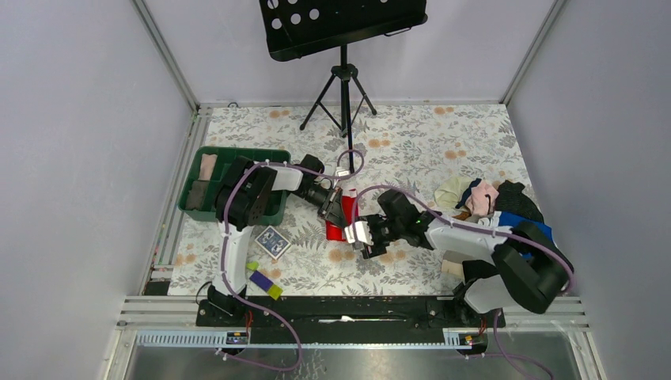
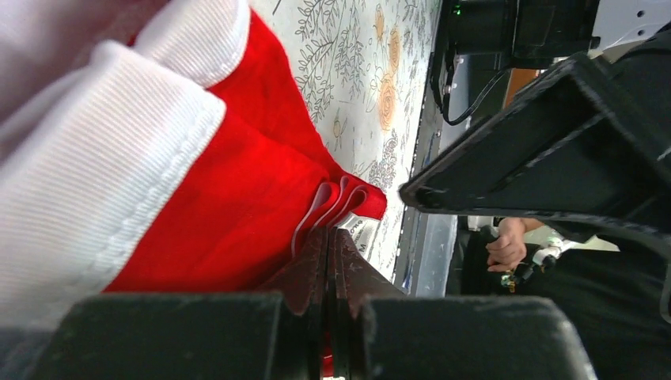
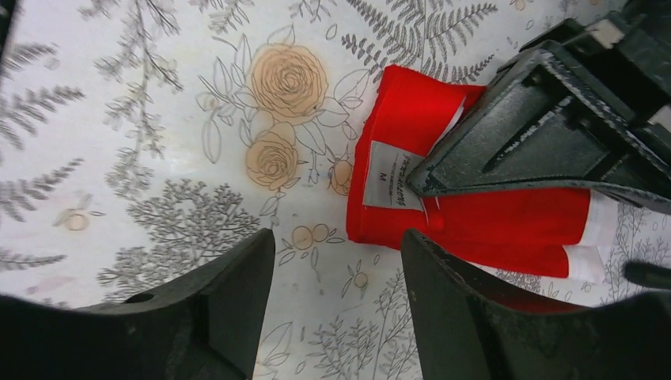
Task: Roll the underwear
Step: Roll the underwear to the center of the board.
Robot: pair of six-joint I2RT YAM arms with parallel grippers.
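Observation:
The red underwear (image 1: 335, 231) with its white waistband (image 2: 95, 158) lies folded on the flowered table cover at mid table. My left gripper (image 2: 328, 233) is shut on a folded edge of it, beside the white size label (image 3: 392, 176); red cloth shows between the jaws. From the right wrist view the left gripper (image 3: 425, 186) slants in from the upper right over the cloth. My right gripper (image 3: 336, 241) hovers just in front of the underwear (image 3: 506, 222), open, with only bare table cover between its fingers. One of its fingers (image 3: 443, 285) overlaps the cloth's near edge.
A green bin (image 1: 278, 154) holding cloths stands at the back left. A pile of mixed clothes (image 1: 487, 198) lies at the right. A blue patterned card box (image 1: 271, 241) and a yellow-purple block (image 1: 263, 281) sit near the left arm. A music stand (image 1: 343, 87) rises at the back.

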